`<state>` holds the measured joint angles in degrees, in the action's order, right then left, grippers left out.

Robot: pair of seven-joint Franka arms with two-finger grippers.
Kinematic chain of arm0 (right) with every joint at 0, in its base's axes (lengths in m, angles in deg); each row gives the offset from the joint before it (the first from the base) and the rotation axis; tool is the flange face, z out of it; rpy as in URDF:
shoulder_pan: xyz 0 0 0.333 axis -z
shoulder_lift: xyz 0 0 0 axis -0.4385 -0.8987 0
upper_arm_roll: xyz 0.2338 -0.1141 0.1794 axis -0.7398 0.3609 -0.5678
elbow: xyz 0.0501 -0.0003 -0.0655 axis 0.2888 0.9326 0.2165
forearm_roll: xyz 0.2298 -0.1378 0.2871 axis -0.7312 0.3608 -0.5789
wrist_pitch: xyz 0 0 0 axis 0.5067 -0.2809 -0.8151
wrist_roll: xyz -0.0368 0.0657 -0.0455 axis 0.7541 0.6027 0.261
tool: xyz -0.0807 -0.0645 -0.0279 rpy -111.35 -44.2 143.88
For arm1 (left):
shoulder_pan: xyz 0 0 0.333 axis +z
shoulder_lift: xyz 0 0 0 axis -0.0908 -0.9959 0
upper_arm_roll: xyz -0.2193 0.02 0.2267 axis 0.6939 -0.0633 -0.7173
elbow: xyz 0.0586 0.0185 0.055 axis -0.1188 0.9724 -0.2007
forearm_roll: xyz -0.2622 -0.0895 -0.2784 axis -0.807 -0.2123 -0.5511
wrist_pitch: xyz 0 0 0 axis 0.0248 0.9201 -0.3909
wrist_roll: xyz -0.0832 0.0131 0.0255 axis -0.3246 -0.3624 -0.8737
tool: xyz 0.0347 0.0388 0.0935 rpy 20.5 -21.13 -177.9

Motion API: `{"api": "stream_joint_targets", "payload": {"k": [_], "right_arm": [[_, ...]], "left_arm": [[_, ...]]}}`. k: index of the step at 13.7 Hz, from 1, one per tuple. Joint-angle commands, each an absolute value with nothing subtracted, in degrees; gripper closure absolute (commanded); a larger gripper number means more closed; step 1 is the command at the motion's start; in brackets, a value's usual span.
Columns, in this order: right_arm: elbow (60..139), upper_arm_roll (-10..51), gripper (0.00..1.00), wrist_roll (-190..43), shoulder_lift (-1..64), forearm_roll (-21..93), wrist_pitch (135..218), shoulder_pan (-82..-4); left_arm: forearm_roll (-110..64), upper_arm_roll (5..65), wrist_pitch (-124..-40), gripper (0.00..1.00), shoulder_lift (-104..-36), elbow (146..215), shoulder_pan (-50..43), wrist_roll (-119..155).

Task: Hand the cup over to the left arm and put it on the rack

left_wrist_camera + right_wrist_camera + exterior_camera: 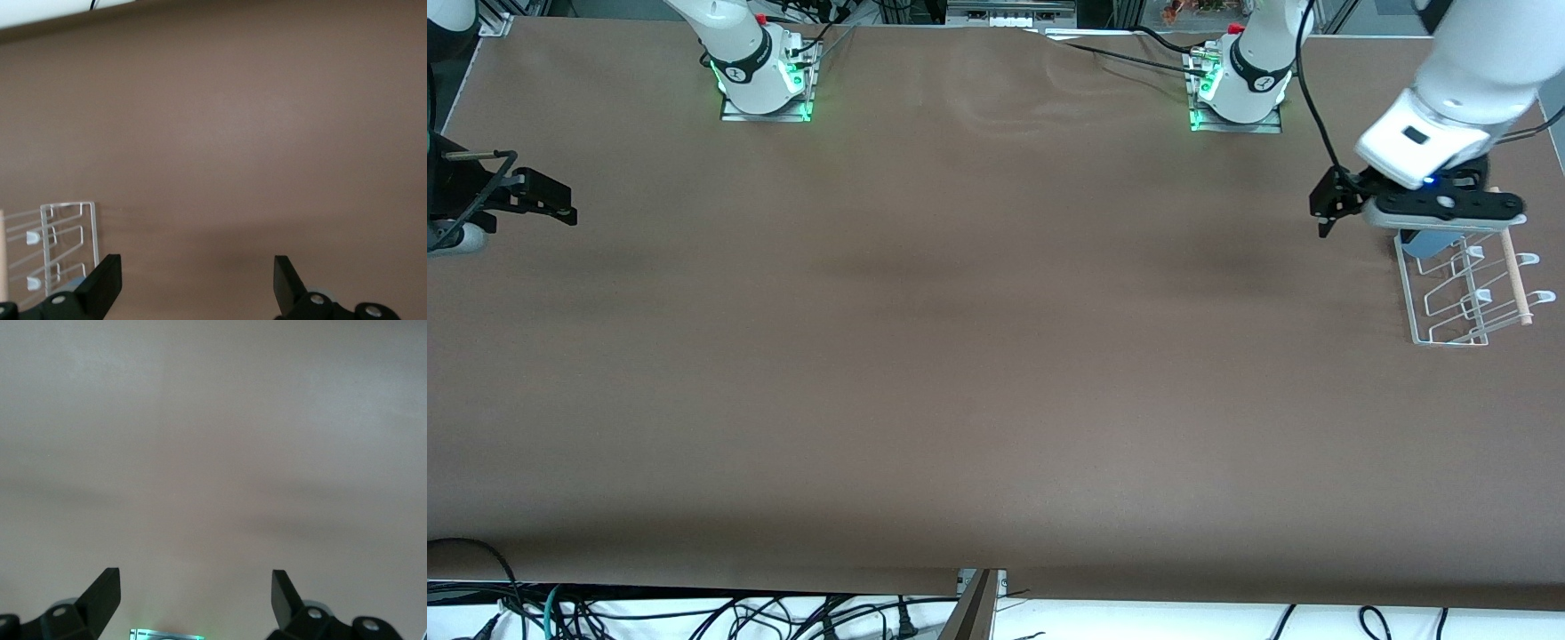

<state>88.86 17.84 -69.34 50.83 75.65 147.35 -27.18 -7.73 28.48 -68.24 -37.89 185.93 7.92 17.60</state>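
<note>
Small light-blue plastic cup [1430, 242] is seen set on white-wire rack [1449, 302] at right of frame, under empty wide-spread left gripper [1327, 206]; right gripper [551, 200], spread and empty, waits at left edge; cup could be toppled if clipped during retreat.

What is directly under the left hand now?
Under the left hand a light-blue cup sits on the drying rack, at the rack's end nearest the arm bases. The hand covers most of the cup, so its seating is hidden.
</note>
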Motion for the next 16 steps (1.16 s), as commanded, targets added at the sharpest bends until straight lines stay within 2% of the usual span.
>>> {"api": "stream_joint_targets", "payload": {"k": [1, 3, 5, 16], "right_arm": [[87.64, 17.89, 0.0, -69.49, 50.48, 74.77, 146.77, -26.97], [87.64, 17.89, 0.0, -69.58, 50.48, 74.77, 146.77, -26.97], [87.64, 17.89, 0.0, -69.58, 50.48, 74.77, 146.77, -26.97], [87.64, 17.89, 0.0, -69.58, 50.48, 74.77, 146.86, -26.97]], "left_arm": [[-9.26, 22.47, -63.55, 0.0, -41.01, 179.39, 4.42, 19.54], [-11.27, 22.19, -61.55, 0.0, -40.04, 179.56, 4.59, 19.97], [-17.07, 18.87, -61.09, 0.0, -39.51, 179.65, 4.86, 20.59], [-12.43, 18.5, -62.33, 0.0, -39.6, 179.74, 5.03, 20.06]]}}
